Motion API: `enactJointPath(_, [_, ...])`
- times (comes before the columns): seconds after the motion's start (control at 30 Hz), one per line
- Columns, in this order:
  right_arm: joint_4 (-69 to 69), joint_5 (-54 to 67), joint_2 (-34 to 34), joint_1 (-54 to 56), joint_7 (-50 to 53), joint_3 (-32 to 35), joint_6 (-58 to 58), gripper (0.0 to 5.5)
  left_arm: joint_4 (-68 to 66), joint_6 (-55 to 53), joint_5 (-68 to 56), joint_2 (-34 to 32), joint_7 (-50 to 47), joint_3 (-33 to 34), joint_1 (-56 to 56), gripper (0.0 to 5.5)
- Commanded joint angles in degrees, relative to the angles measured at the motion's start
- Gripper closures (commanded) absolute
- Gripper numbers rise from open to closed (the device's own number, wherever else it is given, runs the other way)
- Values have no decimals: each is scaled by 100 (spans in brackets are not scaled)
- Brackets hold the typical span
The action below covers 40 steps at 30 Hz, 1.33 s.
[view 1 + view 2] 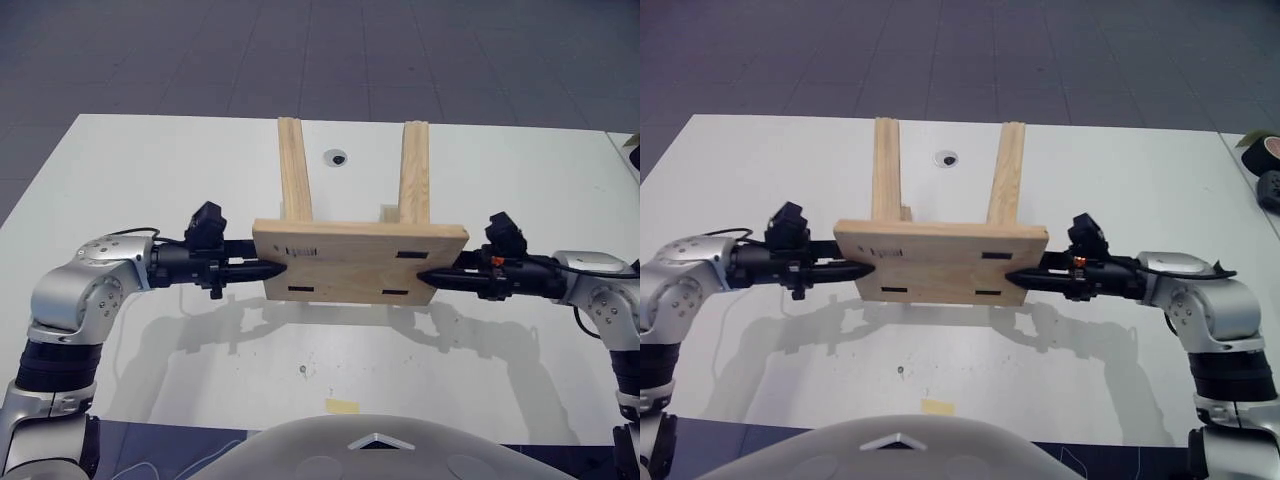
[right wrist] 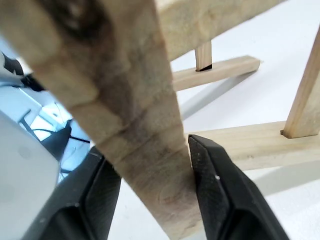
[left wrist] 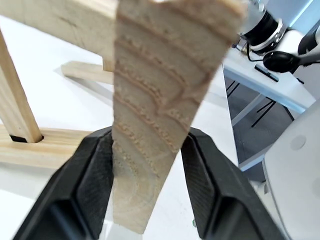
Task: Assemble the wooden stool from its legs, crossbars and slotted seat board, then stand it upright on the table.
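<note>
**Right, stool gripped at both ends of the seat board**

The stool [image 1: 355, 215] is in one piece, held between the two arms over the white worktop [image 1: 150, 170]. The slotted seat board [image 1: 360, 262] sits nearest the robot with its broad face turned up towards the head camera, three dark slots showing. Two pale legs [image 1: 294, 170] run away from the board towards the far side of the worktop, side by side and a little apart. A shadow lies on the worktop under the board, so that end looks lifted (I cannot tell whether the far leg ends touch down).

The left gripper [image 1: 268, 270] is at the board's left end. Its jaws pinch the board's edge, with a black finger [image 3: 87, 185] pressed against each face of the wood. The right gripper [image 1: 425, 275] does the same at the right end, its fingers [image 2: 220, 185] tight on both faces of the end grain. The arms face each other across the board at roughly the same level.

Past the board, the wrist views show crossbars [image 2: 220, 72] with thin uprights seated in their slots.

A small round dark fitting [image 1: 337, 157] sits on the worktop between the legs. A yellow slip [image 1: 341, 406] lies near the worktop's near edge.
</note>
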<state>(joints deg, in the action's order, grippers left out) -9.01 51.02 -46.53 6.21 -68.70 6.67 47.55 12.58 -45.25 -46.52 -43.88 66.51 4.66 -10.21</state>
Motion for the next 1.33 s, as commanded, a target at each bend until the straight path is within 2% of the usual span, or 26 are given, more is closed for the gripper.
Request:
enactJointPath(0.03, [-547, 4611, 947, 276, 3081, 635, 385, 354, -20, -1437, -3531, 542, -2199, 861, -921, 361])
enactJointPath(0.13, [-1079, 5588, 1307, 176, 4292, 404, -446, 365, -98, -1105, -4244, 840, -3542, 898, -1209, 367])
enactJointPath(0.27, [-1336, 5773, 2080, 156, 5829, 274, -1264, 371, -382, -852, -4536, 1099, -5059, 808, -1487, 371])
enactJointPath(0.37, [-1324, 5613, 2555, 112, 6583, 260, -1619, 382, -721, -569, -4942, 1333, -6282, 779, -1786, 371])
enactJointPath(0.4, [-1357, 5483, 2675, 82, 6767, 259, -1694, 386, -837, -496, -5023, 1392, -6559, 813, -1844, 333])
enactJointPath(0.43, [-1307, 5418, 2773, 94, 6900, 285, -1735, 353, -940, -425, -5096, 1451, -6851, 850, -1858, 314])
enactJointPath(0.67, [-1126, 4767, 3136, 89, 7399, 584, -2072, 239, -1259, -2, -5303, 1802, -7885, 1338, -1926, 189])
enactJointPath(0.87, [-956, 3937, 3293, -77, 7257, 682, -2185, 147, -1082, 468, -4603, 1860, -7860, 1626, -1951, 95])
enactJointPath(1.03, [-959, 1195, 3288, -216, 7249, 171, -2897, 65, -1101, 1259, -2224, 1426, -7116, 1128, -2084, 11])
enactJointPath(1.13, [-1156, 417, 3638, -275, 7267, 204, -3486, 16, -1062, 1725, -1101, 1417, -6980, 899, -2089, 10])
enactJointPath(1.33, [-981, -374, 4289, -241, 7568, 636, -4261, 12, -1009, 2218, 124, 1551, -6605, 775, -2497, 10])
